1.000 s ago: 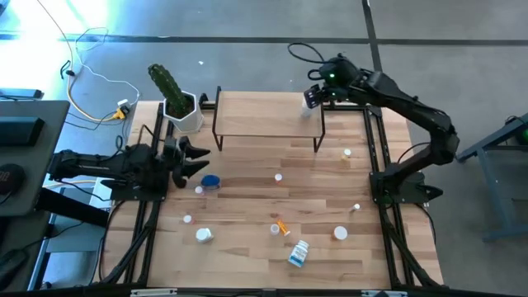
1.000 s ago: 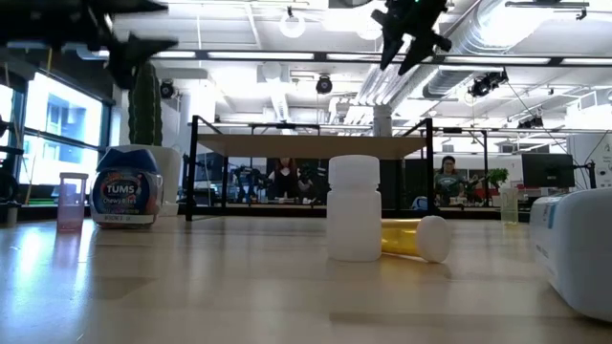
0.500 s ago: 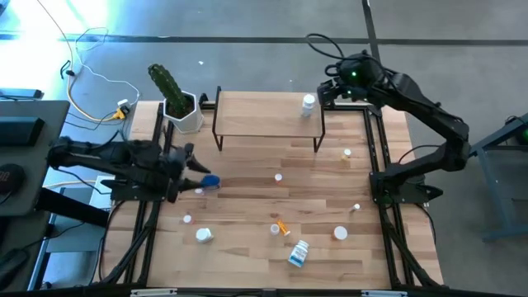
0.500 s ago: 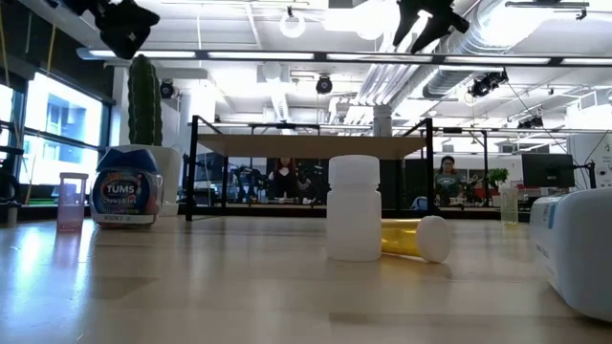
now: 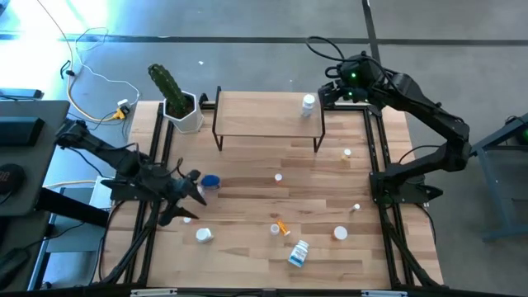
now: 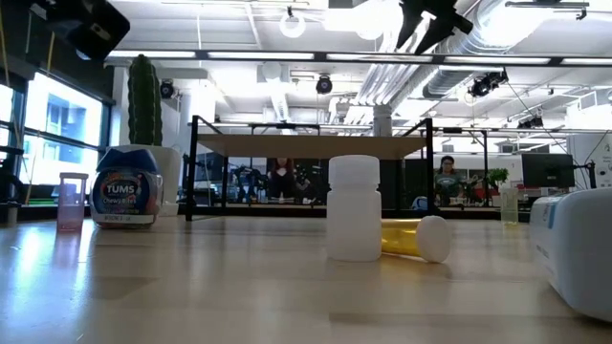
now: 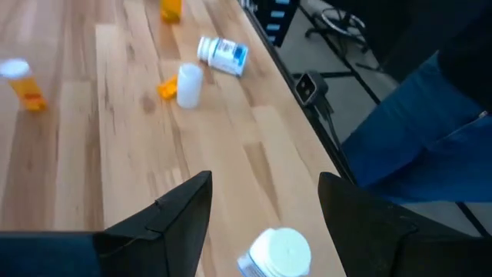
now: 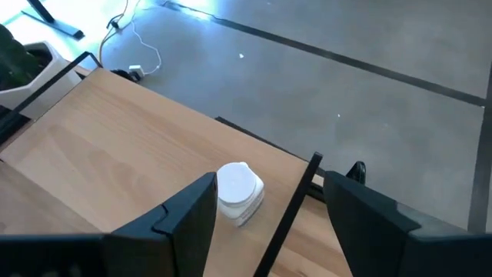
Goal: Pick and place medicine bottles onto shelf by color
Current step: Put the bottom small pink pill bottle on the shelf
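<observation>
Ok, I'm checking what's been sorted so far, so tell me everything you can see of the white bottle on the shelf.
The white bottle is small, all white and plastic-looking, with a rounded white cap. It stands upright on the shelf, on its light wood top near the right end, close to the black metal frame. It is the only bottle there. The right claw hangs just beyond it, open and not touching; in the right wrist view the bottle shows between its fingers.

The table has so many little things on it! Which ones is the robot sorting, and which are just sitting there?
For the job:
- medicine bottles, like the white bottle already on the shelf
- blue bottle
- orange bottle

Just sitting there:
- cactus pot
- cables on the floor
</observation>
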`<state>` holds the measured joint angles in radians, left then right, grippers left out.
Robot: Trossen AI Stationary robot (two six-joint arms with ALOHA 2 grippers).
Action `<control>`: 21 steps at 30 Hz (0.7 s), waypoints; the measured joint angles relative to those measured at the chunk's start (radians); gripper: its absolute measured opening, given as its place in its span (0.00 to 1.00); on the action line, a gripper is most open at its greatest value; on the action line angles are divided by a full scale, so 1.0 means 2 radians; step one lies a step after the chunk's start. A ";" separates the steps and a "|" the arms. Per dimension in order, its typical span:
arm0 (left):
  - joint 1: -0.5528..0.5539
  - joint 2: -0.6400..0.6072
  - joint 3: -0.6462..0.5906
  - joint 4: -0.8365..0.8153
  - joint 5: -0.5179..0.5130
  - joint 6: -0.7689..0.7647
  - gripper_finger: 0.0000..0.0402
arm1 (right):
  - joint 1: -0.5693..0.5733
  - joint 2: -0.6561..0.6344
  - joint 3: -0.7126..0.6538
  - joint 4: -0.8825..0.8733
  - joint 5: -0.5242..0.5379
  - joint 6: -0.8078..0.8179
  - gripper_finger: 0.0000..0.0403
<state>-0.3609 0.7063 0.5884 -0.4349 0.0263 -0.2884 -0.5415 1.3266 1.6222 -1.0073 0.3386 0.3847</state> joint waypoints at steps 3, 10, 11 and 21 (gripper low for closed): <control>-0.019 0.008 0.000 -0.010 -0.013 -0.027 0.57 | 0.000 0.000 0.000 -0.003 -0.001 0.000 0.57; -0.058 0.012 0.000 -0.067 -0.023 -0.112 0.57 | 0.000 0.000 0.000 -0.003 -0.001 0.000 0.57; -0.064 0.012 0.000 -0.074 -0.027 -0.122 0.57 | 0.000 0.000 0.000 -0.003 -0.001 0.000 0.57; -0.110 0.012 0.000 -0.106 -0.040 -0.201 0.57 | 0.000 0.000 0.000 -0.037 -0.001 0.000 0.57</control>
<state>-0.5809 0.7296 0.5888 -0.6474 -0.0532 -0.6895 -0.5415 1.3266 1.6222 -1.0809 0.3367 0.3847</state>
